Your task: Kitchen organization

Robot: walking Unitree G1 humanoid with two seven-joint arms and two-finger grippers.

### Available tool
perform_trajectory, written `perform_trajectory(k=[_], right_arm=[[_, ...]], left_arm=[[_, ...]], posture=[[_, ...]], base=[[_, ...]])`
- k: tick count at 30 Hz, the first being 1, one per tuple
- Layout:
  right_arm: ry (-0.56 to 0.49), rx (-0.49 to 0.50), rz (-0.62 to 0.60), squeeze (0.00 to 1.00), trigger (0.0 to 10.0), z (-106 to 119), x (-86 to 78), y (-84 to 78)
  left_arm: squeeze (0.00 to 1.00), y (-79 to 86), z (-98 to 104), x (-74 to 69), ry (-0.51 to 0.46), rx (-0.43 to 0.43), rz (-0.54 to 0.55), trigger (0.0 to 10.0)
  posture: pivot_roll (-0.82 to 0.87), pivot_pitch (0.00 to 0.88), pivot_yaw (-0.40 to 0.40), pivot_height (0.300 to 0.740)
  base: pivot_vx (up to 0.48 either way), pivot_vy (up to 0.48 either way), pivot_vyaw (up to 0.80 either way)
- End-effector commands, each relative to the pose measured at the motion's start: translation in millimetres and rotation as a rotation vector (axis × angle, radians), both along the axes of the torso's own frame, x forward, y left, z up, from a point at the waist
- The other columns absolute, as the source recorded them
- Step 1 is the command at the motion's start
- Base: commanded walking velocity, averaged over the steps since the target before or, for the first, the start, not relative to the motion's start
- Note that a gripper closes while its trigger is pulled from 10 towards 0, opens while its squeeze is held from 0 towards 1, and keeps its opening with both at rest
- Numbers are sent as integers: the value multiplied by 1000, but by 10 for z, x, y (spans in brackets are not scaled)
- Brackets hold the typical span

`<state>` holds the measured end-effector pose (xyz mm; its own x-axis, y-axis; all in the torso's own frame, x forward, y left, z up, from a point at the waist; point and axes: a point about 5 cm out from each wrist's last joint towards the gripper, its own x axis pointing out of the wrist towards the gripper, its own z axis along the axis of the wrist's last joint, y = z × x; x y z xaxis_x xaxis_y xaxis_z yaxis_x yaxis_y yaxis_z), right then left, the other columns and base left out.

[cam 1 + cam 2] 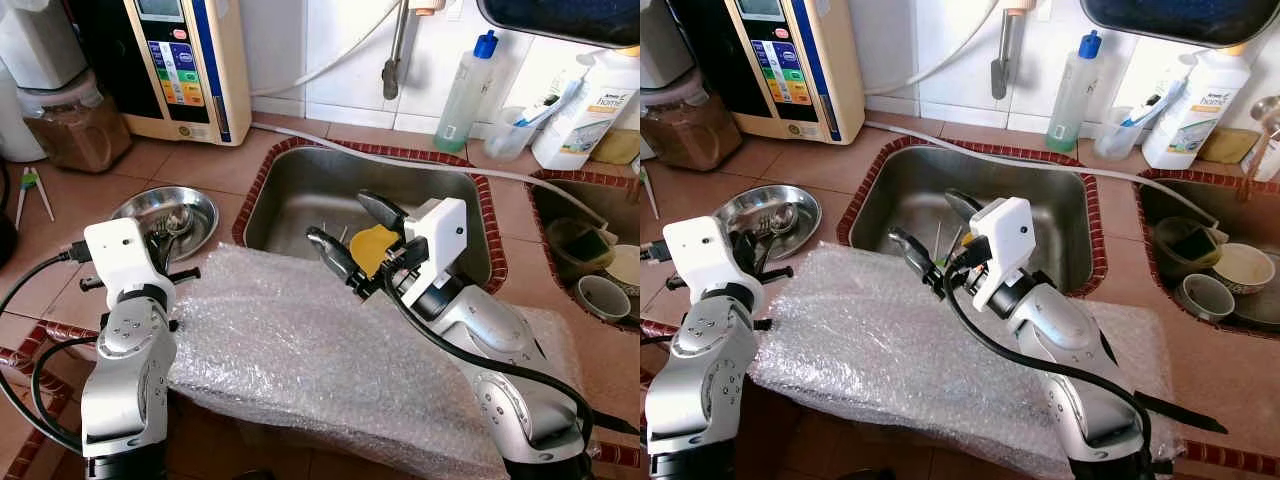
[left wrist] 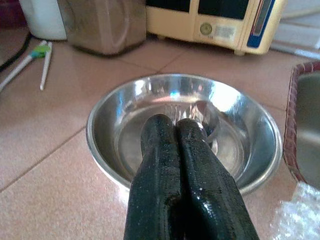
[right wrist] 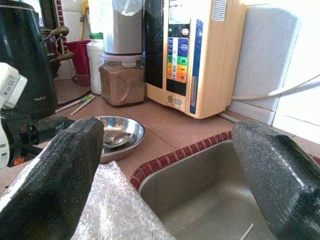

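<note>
little looks sorted yet: beside the sink [image 1: 300, 190], the left gripper [image 2: 182, 150] hovers closed over the steel bowl [image 1: 195, 200], the right gripper [image 1: 355, 235] gapes empty above the sink, utensils remaining.

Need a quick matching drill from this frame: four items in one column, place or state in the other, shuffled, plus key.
Items:
1. left gripper
2. right gripper
3. steel bowl
4. bubble wrap

Place or state:
A. spread over the counter's front edge, before the sink
B. fingers open, above the sink's near edge
C. on the tiles left of the sink, spoon inside
D. fingers shut, over the bowl

Pairs: 1-D, 2-B, 3-C, 4-A
</note>
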<state>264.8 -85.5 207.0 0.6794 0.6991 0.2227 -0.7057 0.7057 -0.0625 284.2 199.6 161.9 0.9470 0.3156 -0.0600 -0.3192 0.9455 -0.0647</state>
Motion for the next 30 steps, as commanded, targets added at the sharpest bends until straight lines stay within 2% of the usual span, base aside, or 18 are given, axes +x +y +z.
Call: perform_trajectory(k=[1, 6, 13, 17, 19, 20, 21, 22, 23, 26, 30], right_arm=[[-14, -6, -7, 0, 10000, 21, 29, -13], [-15, -8, -11, 0, 10000, 20, 33, -18], [-12, -9, -12, 0, 10000, 6, 34, -9], [-9, -9, -8, 0, 10000, -12, 31, 9], [-7, -12, -4, 0, 10000, -21, 29, 23], [-7, -13, -3, 0, 10000, -24, 28, 27], [-7, -13, -2, 0, 10000, -25, 28, 30], [-7, -13, -2, 0, 10000, -25, 28, 30], [-7, -14, -2, 0, 10000, -26, 28, 32], [-7, -15, 0, 0, 10000, -28, 27, 37], [-7, -16, -1, 0, 10000, -34, 24, 44]], left_arm=[[0, -8, 58, 14, -34, 15, 9, 0], [0, -16, 78, 18, -53, 13, 12, 0], [0, -23, 214, 24, -145, 74, 4, 0], [0, 3, 204, 18, -143, 81, 14, 0], [0, 21, 113, 25, -80, 68, -1, 0], [467, 13, 24, 41, -29, 42, -9, 4510], [718, 41, -17, 42, -8, 24, 12, 10000], [718, 41, -17, 42, -8, 24, 12, 10000], [1000, 48, -56, 55, 14, 15, 6, 10000], [1000, 53, -130, 136, 62, -26, -27, 10000], [1000, 104, -90, 241, 49, -48, -31, 10000]], posture=[[-67, 76, 0, 740], [-68, 75, -2, 740], [-65, 75, -5, 740], [-60, 74, -7, 740], [-61, 74, -7, 740], [-59, 72, -9, 740], [-61, 74, -8, 740], [-61, 74, -8, 740], [-62, 74, -8, 740], [-63, 73, -8, 740], [-69, 71, -7, 740]], base=[[0, 0, 0], [0, 0, 0], [0, 0, 0], [0, 0, 0], [0, 0, 0], [0, 0, 0], [0, 0, 0], [0, 0, 0], [0, 0, 0], [0, 0, 0], [0, 0, 0]])
